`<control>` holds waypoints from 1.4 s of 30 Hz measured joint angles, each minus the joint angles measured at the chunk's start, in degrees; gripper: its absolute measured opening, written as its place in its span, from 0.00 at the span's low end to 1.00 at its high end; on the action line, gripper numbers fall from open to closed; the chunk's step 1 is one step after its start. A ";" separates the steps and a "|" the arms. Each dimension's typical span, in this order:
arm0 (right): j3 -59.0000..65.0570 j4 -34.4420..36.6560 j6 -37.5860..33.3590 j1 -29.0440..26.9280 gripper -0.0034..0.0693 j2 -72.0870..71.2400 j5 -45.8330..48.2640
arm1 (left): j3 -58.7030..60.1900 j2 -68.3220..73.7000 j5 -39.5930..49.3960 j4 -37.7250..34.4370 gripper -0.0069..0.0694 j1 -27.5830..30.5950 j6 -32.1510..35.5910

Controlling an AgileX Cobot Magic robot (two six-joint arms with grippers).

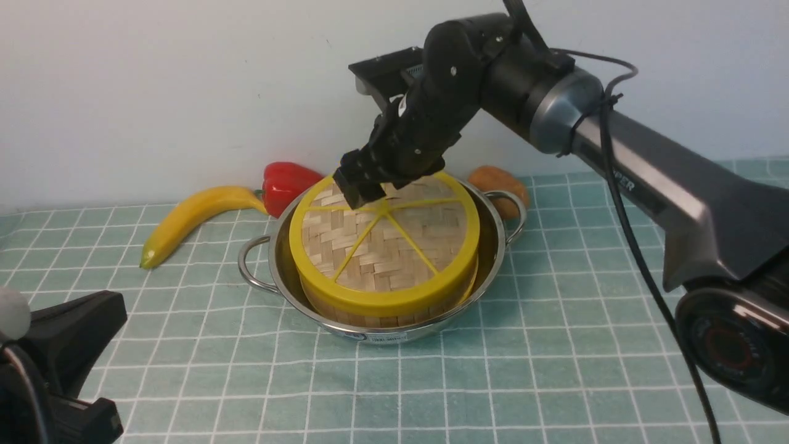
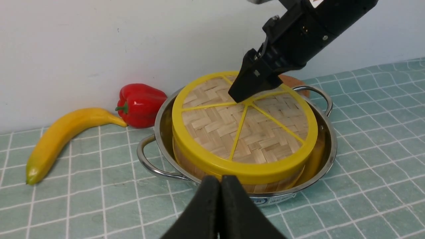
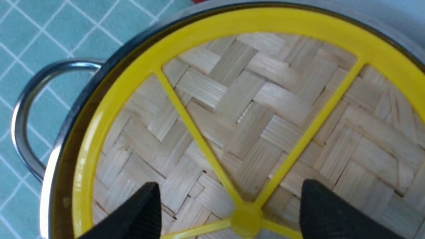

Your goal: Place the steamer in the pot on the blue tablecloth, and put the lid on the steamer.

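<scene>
Okay, the steamer (image 1: 370,317) sits inside the pot (image 1: 491,246), with only its woven side wall showing below the lid (image 1: 394,246). The lid lies flat on top of the steamer, spokes up, and covers it fully. The pot stands upright on the blue tablecloth (image 1: 555,345), near the middle, with one loop handle out to each side.

The right gripper (image 3: 229,205) is tilted down over the lid's centre. Its fingers (image 3: 132,215) are spread wide, one on each side of the yellow hub, with nothing held between them. I can't tell whether the tips touch the weave.

The left gripper (image 2: 220,189) is raised on the robot's near left, well apart from the pot. Its fingers are pressed together and hold nothing.

Behind the pot, by the wall, a banana (image 1: 185,219) lies to the left. A red pepper (image 1: 286,185) is just beside the pot rim. A brown rounded item (image 1: 499,182) sits behind the right handle.
</scene>
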 joint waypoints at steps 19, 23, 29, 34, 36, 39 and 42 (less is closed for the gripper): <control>-2.27 -7.93 2.21 -6.01 0.30 -35.09 0.31 | 0.00 0.36 -14.81 0.39 0.09 0.00 0.45; 15.05 -13.08 1.17 -8.80 0.12 -48.31 0.31 | 0.00 0.36 -19.65 0.39 0.11 0.00 0.45; 44.20 -15.78 0.34 -9.77 0.04 -65.56 -0.76 | 0.00 0.36 -20.91 0.39 0.11 0.00 0.45; 64.28 -15.25 0.24 -9.77 0.04 -75.51 -11.18 | 0.00 0.36 -20.91 0.39 0.12 0.00 0.45; 75.03 -15.04 0.24 -9.77 0.04 -81.07 -20.13 | 0.00 0.36 -20.91 0.39 0.12 0.00 0.45; 86.04 -15.04 0.29 -9.77 0.04 -84.99 -29.20 | 0.00 0.36 -20.91 0.39 0.13 0.00 0.45; 97.06 -15.04 0.29 -9.77 0.04 -87.08 -38.18 | 0.00 0.36 -20.36 0.39 0.13 0.00 0.45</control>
